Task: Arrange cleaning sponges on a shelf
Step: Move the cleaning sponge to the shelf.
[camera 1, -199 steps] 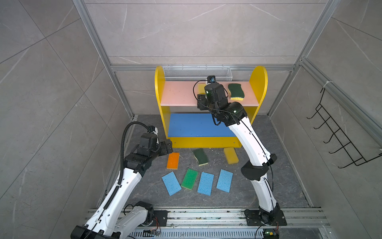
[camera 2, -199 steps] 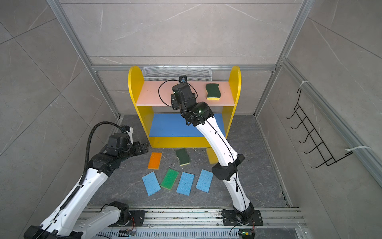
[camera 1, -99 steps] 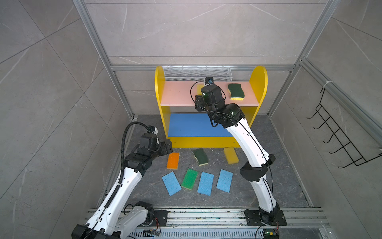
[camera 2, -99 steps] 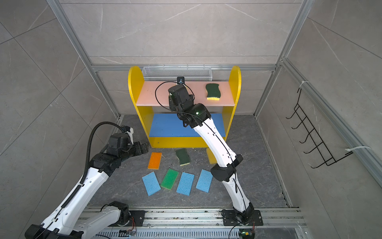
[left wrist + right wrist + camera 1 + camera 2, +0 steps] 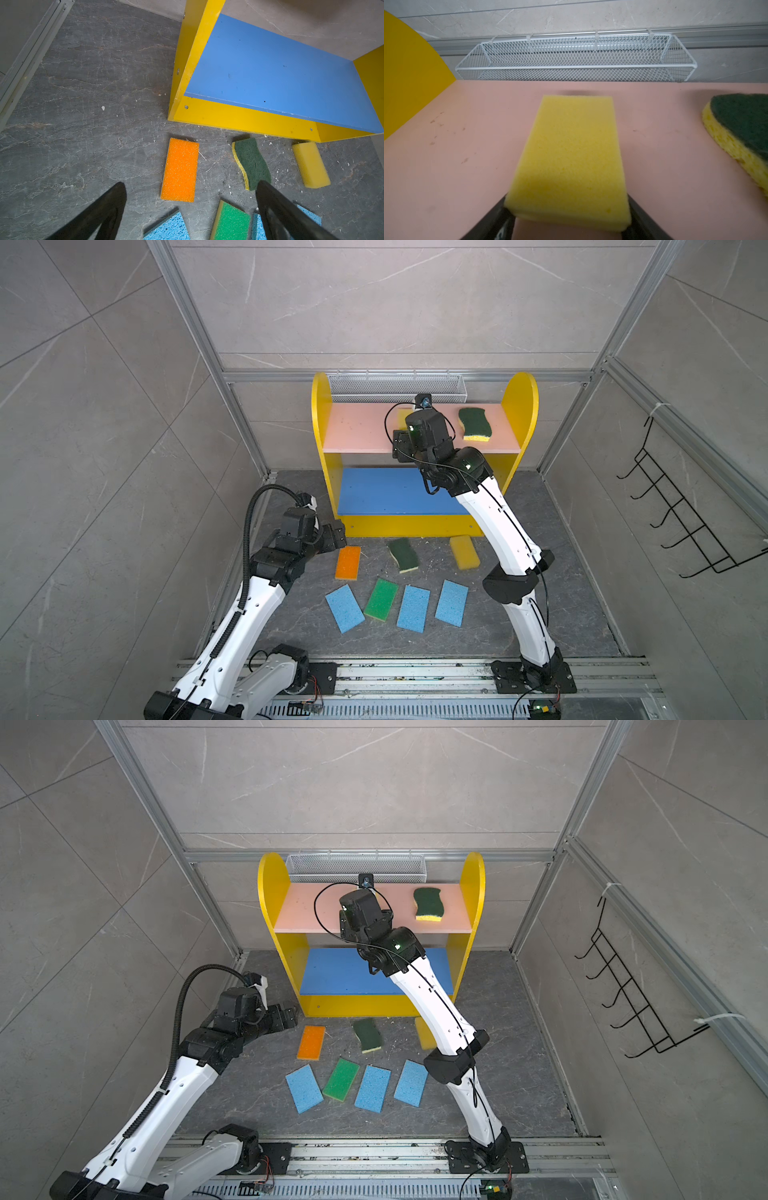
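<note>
My right gripper (image 5: 566, 207) is shut on a plain yellow sponge (image 5: 571, 158). It holds the sponge just over the pink upper board (image 5: 357, 431) of the yellow shelf (image 5: 320, 439), and both fingers press its near end. A wavy dark-green-on-yellow sponge (image 5: 474, 423) lies on that board to the right. My left gripper (image 5: 191, 184) hovers open and empty over the floor, near the orange sponge (image 5: 180, 169). On the floor lie a second wavy sponge (image 5: 402, 555), a yellow sponge (image 5: 464, 551), a green sponge (image 5: 381, 598) and three light blue sponges (image 5: 344, 608).
A white wire mesh basket (image 5: 575, 60) hangs on the back wall just behind the pink board. The blue middle board (image 5: 386, 489) holds nothing. A black wire hook rack (image 5: 681, 506) is on the right wall. Metal frame posts stand beside the shelf.
My right wrist has shifted slightly left over the pink board with the yellow sponge. The left arm and the floor sponges have not moved.
</note>
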Available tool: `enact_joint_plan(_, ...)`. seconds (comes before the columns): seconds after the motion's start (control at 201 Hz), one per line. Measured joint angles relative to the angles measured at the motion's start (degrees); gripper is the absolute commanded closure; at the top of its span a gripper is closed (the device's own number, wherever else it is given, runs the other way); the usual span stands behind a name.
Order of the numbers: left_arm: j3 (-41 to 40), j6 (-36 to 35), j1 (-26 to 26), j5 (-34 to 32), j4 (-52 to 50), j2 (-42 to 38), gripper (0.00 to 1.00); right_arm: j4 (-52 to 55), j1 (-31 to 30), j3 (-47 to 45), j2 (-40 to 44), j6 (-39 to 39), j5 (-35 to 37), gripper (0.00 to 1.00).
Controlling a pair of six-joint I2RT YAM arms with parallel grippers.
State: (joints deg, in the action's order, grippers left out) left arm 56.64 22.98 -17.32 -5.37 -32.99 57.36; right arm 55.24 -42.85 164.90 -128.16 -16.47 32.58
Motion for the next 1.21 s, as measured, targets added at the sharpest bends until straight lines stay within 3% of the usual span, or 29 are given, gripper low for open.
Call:
enact_joint_plan(0.169, 0.0, 0.0, 0.02, 0.0, -0.02, 0.07, 0.0, -0.17, 1.25, 0.0, 0.0, 0.02, -0.92, 0.23)
enact_joint_plan(0.881, 0.0, 0.02, 0.02, 0.07, -0.04, 0.7, 0.0, 1.64, 1.46, -3.82, 3.85, 2.56, -6.03, 0.03)
enact_joint_plan(1.215, 0.04, 0.0, 0.24, 0.0, -0.17, 0.61, 0.0, 3.52, 1.46, -4.57, 5.55, 2.82, -9.38, 0.05)
